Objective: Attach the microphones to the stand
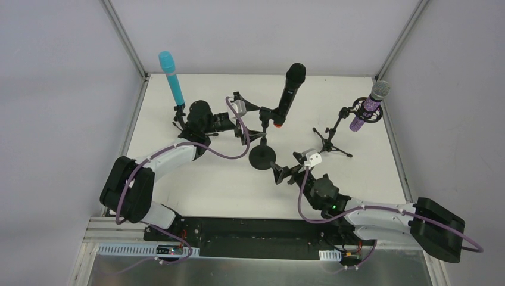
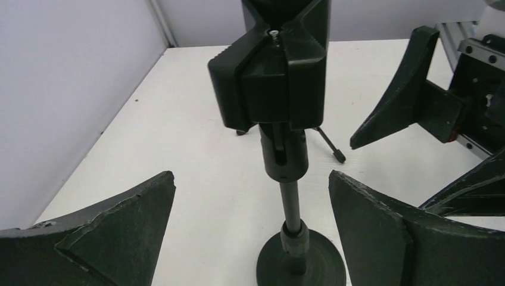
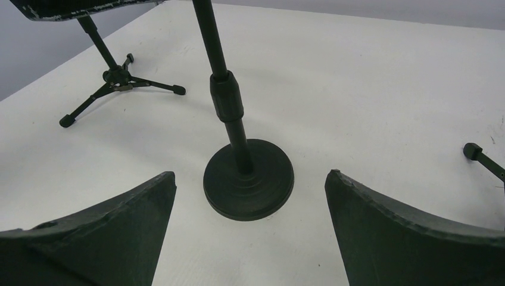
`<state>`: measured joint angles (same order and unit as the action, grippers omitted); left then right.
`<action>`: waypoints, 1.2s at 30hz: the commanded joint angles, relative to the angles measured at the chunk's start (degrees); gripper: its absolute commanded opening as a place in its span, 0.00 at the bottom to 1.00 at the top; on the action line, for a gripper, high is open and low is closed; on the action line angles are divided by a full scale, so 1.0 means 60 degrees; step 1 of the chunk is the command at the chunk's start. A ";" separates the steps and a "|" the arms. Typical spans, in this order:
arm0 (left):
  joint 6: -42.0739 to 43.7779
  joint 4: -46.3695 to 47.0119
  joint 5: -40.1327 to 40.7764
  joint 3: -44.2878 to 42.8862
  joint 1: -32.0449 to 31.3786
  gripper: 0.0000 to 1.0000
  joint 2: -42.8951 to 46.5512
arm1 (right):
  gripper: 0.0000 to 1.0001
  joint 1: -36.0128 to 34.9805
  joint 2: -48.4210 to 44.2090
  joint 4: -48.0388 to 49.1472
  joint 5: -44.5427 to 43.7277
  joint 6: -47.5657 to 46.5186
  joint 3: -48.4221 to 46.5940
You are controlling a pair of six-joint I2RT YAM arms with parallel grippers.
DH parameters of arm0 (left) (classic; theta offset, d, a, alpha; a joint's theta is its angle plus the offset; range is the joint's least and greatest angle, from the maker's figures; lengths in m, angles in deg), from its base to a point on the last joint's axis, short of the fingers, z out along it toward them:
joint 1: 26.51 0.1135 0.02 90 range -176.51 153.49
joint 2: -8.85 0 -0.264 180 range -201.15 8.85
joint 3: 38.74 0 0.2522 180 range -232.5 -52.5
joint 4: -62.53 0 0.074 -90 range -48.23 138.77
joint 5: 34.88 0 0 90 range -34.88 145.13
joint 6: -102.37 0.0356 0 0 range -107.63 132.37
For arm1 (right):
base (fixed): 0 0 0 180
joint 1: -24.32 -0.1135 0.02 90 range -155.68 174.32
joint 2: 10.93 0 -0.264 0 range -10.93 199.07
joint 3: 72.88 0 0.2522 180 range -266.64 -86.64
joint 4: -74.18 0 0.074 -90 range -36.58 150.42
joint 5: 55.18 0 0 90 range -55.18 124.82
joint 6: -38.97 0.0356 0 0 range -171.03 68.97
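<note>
While the left pincer (image 1: 247, 119) and right pincer (image 1: 284, 168) both gape empty, the black microphone (image 1: 290, 89) leans in the middle stand (image 1: 262, 158), in its clip (image 2: 268, 77), straight ahead of the nearer left one.

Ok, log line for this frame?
turquoise microphone: on left stand | black microphone: on middle stand | purple microphone: on right stand | left gripper: open, empty | right gripper: open, empty
</note>
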<state>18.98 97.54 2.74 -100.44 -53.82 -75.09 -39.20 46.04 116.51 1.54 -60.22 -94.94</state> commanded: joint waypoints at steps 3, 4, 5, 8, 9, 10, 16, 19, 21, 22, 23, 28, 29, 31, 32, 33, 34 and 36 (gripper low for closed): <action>0.0913 -0.0927 0.1460 0.0134 0.0037 0.99 0.0835 | 0.99 -0.0047 -0.1355 -0.1531 -0.0254 0.0795 -0.0024; 0.0908 -0.0974 0.1616 0.0212 0.0032 0.99 0.0915 | 0.99 -0.0041 -0.1596 -0.1799 -0.0243 0.0857 -0.0031; 0.0900 -0.0980 0.1785 0.0324 0.0032 0.99 0.1009 | 0.99 -0.0039 -0.1865 -0.2151 -0.0240 0.0935 -0.0052; 0.0707 -0.0992 0.2223 0.0759 0.0018 0.99 0.1432 | 0.99 -0.0033 -0.2624 -0.3268 -0.0220 0.1103 -0.0199; 0.0624 -0.1048 0.2413 0.0918 0.0024 0.99 0.1625 | 0.99 -0.0031 -0.2828 -0.3589 -0.0236 0.1154 -0.0262; 0.0518 -0.1152 0.2667 0.1075 0.0018 0.99 0.1828 | 0.99 -0.0028 -0.3015 -0.3969 -0.0249 0.1203 -0.0339; -0.0819 -0.2495 0.4426 0.1927 0.0023 0.99 0.3435 | 0.99 -0.0015 -0.4368 -0.5952 -0.0076 0.1966 -0.0619; -0.1611 -0.3121 0.5174 0.2406 0.0025 0.99 0.4218 | 0.99 -0.0001 -0.4947 -0.6485 -0.0020 0.2131 -0.0532; -0.2163 -0.3480 0.5916 0.2728 0.0025 0.99 0.4733 | 0.99 0.0019 -0.5187 -0.7000 -0.0101 0.2305 -0.0619; -0.2525 -0.3816 0.6432 0.2858 0.0024 0.99 0.4967 | 0.98 0.0025 -0.5276 -0.7313 -0.0126 0.2352 -0.0686; -0.2736 -0.4294 0.6879 0.2940 0.0021 0.99 0.5185 | 0.98 0.0021 -0.5353 -0.7730 -0.0149 0.2370 -0.0758; -0.3200 -0.5955 0.9033 0.3506 0.0025 0.99 0.6263 | 0.98 0.0087 -0.5618 -0.8697 -0.0722 0.2209 -0.1093; -0.3201 -0.6169 0.9495 0.3651 0.0022 0.99 0.6491 | 0.98 0.0127 -0.5700 -0.8755 -0.0857 0.2180 -0.1106; -0.3055 -0.6473 1.0408 0.3954 0.0021 0.99 0.6930 | 0.96 0.0243 -0.5870 -0.8864 -0.1145 0.2087 -0.1108; -0.2932 -0.6626 1.0804 0.4100 0.0023 0.99 0.7153 | 0.96 0.0334 -0.5931 -0.8910 -0.1254 0.2066 -0.1108; -0.2819 -0.6749 1.1227 0.4252 0.0025 0.99 0.7371 | 0.95 0.0493 -0.5999 -0.8985 -0.1273 0.2028 -0.1139; -0.2661 -0.6872 1.1677 0.4385 0.0025 0.99 0.7613 | 0.95 0.0658 -0.6044 -0.9084 -0.1277 0.2028 -0.1170; -0.2316 -0.7014 1.2258 0.4747 0.0025 0.98 0.8085 | 0.95 0.1042 -0.6108 -0.9265 -0.1256 0.2025 -0.1239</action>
<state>2.70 59.08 63.49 -74.69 -53.82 -31.12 -36.12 10.57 63.42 -3.27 -47.44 -99.31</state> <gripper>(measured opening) 0.987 0.953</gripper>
